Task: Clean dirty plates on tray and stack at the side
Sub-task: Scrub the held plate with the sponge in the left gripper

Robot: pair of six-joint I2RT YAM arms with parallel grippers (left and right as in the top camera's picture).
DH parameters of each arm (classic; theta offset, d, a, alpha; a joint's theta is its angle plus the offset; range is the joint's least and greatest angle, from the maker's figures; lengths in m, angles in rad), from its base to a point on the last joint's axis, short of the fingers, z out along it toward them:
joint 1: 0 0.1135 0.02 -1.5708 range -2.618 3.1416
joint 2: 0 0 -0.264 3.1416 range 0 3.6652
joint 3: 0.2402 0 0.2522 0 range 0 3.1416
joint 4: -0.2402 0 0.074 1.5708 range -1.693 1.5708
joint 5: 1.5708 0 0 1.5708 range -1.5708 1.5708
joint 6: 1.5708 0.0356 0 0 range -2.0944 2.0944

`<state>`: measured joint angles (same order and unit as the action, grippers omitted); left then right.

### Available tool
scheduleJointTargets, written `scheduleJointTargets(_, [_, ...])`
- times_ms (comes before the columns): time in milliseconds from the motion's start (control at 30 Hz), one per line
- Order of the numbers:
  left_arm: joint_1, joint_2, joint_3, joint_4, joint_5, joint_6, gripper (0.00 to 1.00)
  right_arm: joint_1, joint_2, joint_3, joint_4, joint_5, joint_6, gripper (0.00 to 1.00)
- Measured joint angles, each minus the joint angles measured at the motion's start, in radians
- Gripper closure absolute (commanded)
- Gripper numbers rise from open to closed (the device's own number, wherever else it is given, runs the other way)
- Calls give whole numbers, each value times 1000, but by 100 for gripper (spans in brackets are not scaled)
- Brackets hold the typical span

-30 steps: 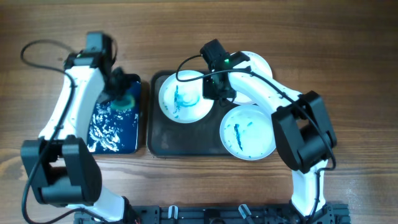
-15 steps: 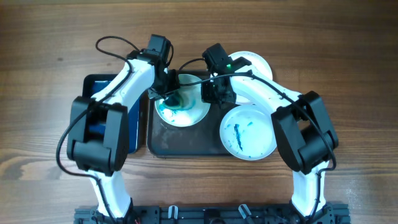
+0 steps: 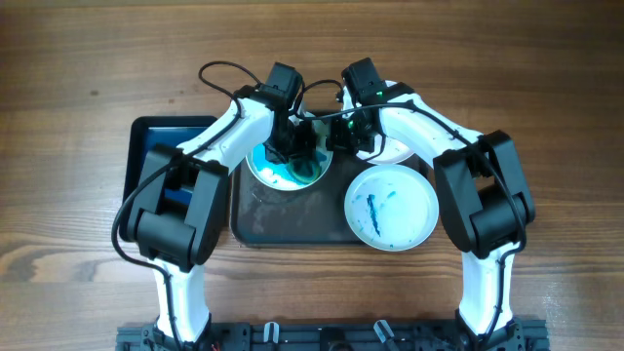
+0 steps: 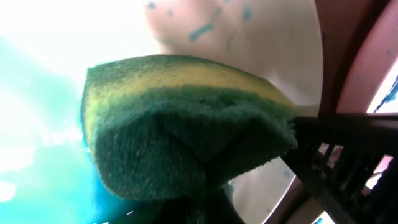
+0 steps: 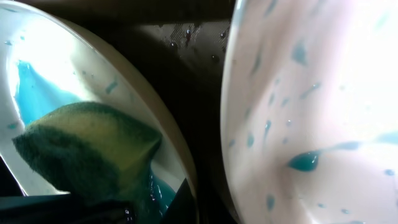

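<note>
Three white plates with teal smears show in the overhead view. One plate (image 3: 271, 172) lies on the dark tray (image 3: 283, 222), its face smeared teal. My left gripper (image 3: 298, 152) is shut on a green-and-yellow sponge (image 4: 180, 124) and presses it on this plate (image 4: 37, 56). My right gripper (image 3: 336, 144) grips that plate's right rim (image 5: 177, 134), with the sponge (image 5: 87, 149) close beside it. A second plate (image 3: 390, 207) lies at the tray's front right. The third plate (image 3: 408, 105) sits behind it, mostly under my right arm.
A smaller black tray with a blue inside (image 3: 156, 156) stands left of the dark tray, partly under my left arm. Both arms cross over the back of the dark tray. Bare wood table lies all around.
My left arm swung from the blue tray to the plate with the sponge and moved right across it, spreading teal. My right gripper stayed at the plate's rim, shifting slightly.
</note>
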<state>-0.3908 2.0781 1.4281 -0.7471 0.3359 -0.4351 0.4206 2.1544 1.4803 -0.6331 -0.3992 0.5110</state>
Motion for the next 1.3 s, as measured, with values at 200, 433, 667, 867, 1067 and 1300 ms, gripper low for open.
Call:
scheduleJointTargets(200, [61,10,92,-107,-359,-127,96,15,3,0,10,-16,1,96])
scheduleJointTargets(433, [56,15,95,-206,-214,2,96,15,4,0,11,-20,4,96])
scheduleJointTargets(667, [-62,19,93,-10,-187,108,96,3,4,0,3,-20,12,96])
scheduleJointTargets(867, [-26,19,95,-62,-611,-104,96,15,6,0,6,-31,15,95])
scheduleJointTargets(1067, [51,20,77,-204,-519,-159,96,16,6,0,6,-38,11,96])
scheduleJointTargets(1300, [53,16,38,-158,10,89,96,12,6,0,1,-34,4,96])
